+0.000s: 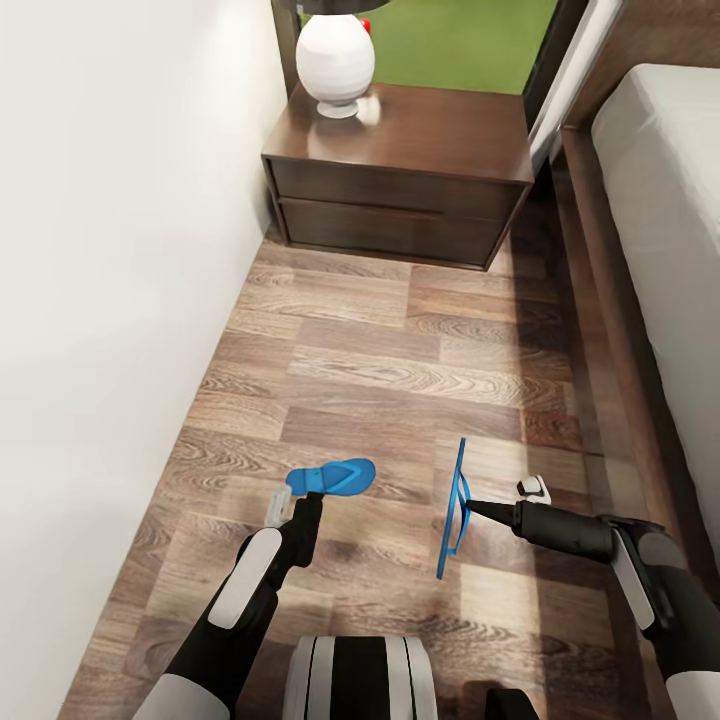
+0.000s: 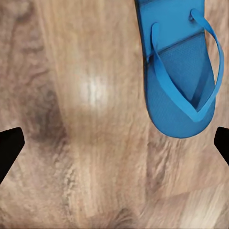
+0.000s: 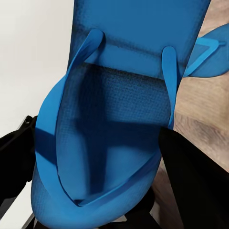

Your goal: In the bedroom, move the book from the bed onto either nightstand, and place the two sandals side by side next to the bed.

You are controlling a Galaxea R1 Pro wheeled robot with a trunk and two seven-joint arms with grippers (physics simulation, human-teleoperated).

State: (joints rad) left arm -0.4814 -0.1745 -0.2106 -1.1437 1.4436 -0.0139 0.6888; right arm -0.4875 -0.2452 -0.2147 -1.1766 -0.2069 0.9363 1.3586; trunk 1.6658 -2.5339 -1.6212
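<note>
A strip of wood-plank floor [image 1: 380,360] runs between a white wall [image 1: 100,300] and the bed [image 1: 670,220], with a nightstand [image 1: 400,185] and a white lamp [image 1: 335,60] at its far end. The left gripper [image 1: 290,500] hangs spread wide above one sandal [image 2: 179,71] lying flat. The right gripper [image 1: 490,505] clamps the other sandal [image 1: 452,510], held on edge above the planks.

1. A strip of grey-brown wood-plank floor [image 1: 400,360] lies open between the white wall [image 1: 100,300] and the dark brown bed frame [image 1: 610,330].
2. The dark brown two-drawer nightstand [image 1: 400,190] closes the far end, with a white round lamp base [image 1: 335,60] on its top.
3. One bright blue flip-flop [image 1: 335,477] lies flat near the wall; the other blue flip-flop [image 1: 453,510] stands on edge, floor bare between them.
</note>
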